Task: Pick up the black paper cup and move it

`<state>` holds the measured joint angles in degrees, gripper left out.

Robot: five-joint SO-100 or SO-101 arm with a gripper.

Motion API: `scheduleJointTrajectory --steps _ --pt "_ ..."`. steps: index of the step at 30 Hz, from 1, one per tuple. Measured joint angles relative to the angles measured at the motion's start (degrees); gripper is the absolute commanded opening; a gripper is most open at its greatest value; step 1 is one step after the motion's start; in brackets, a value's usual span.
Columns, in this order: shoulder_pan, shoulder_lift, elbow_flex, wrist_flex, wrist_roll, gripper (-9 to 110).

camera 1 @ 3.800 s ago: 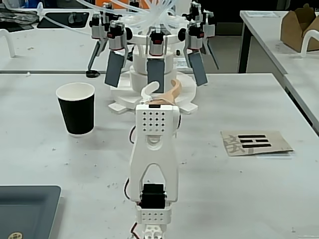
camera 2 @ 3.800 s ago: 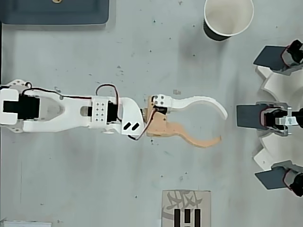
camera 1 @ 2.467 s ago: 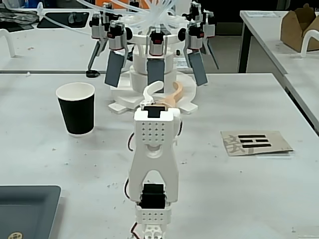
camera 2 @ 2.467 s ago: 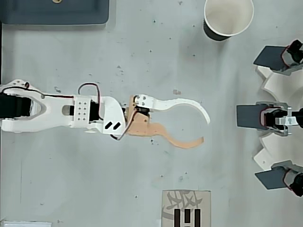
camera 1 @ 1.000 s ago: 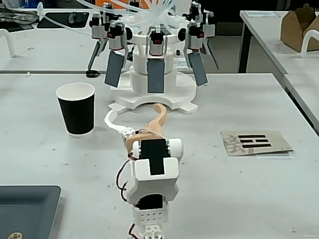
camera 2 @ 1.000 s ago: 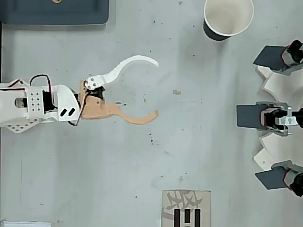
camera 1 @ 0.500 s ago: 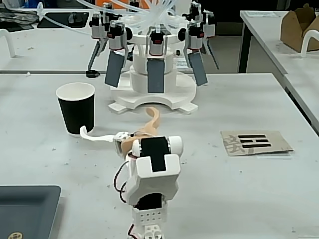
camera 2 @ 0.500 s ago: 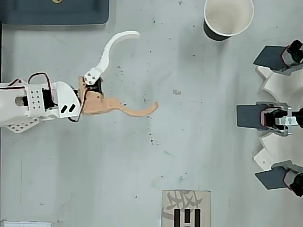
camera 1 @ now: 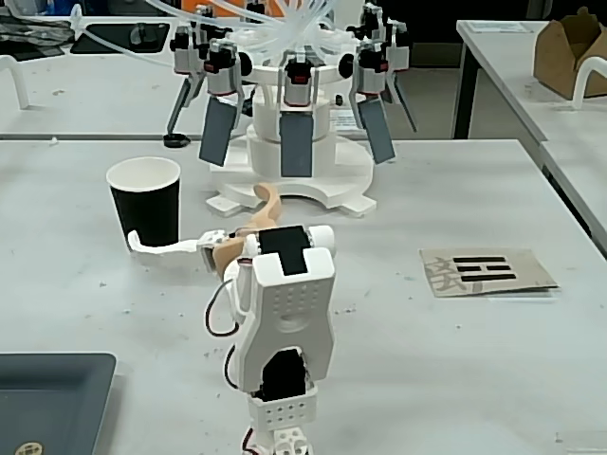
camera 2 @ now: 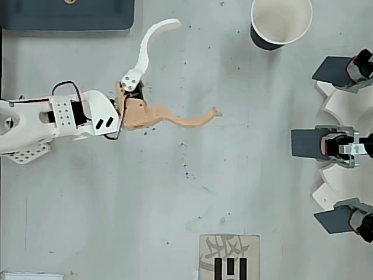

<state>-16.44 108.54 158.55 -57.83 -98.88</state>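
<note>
On the pale grey, speckled table point(camera 2: 192, 204), reading the overhead view from left to right, we record the following. At about ten o'clock, a dark blue-grey flat tray point(camera 2: 67, 14) lies against the top edge, partly out of frame. At nine o'clock we find the white 3D-printed arm point(camera 2: 52, 116), its red wires looped at the joint, reaching toward three o'clock. Its two-finger gripper point(camera 2: 195, 67) is spread wide and holds nothing: one curved white finger point(camera 2: 148, 44) sweeps toward twelve o'clock, and one curved tan finger point(camera 2: 186, 119) runs toward three o'clock, its tip near the middle of the table.

At about one o'clock we list the tapered black paper cup point(camera 2: 281, 23) with white rolled rim and white inside, standing upright, mouth up. It is clear of both fingers; the white fingertip is the nearer one, pointing toward it from the nine o'clock side. In the fixed view the cup point(camera 1: 144, 201) stands at about ten o'clock, and the white fingertip point(camera 1: 142, 243) appears just in front of its base; we cannot tell there whether they touch.

At six o'clock in the overhead view lies a flat brown cardboard card point(camera 2: 229, 256) printed with black bars. Along the three o'clock edge stands a white round fixture with dark grey rectangular paddles point(camera 2: 344, 143); the fixed view shows it point(camera 1: 294, 123) at twelve o'clock, with clear tubing above.
</note>
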Motion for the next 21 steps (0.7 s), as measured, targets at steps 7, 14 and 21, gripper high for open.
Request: scheduleJointTrajectory --steps 7,14,21 --pt "-1.23 -6.06 -6.24 1.05 -0.88 53" --pt "-2.72 -14.85 -15.64 1.05 -1.41 52" --pt "-2.72 -22.85 -24.52 1.05 -1.41 52"
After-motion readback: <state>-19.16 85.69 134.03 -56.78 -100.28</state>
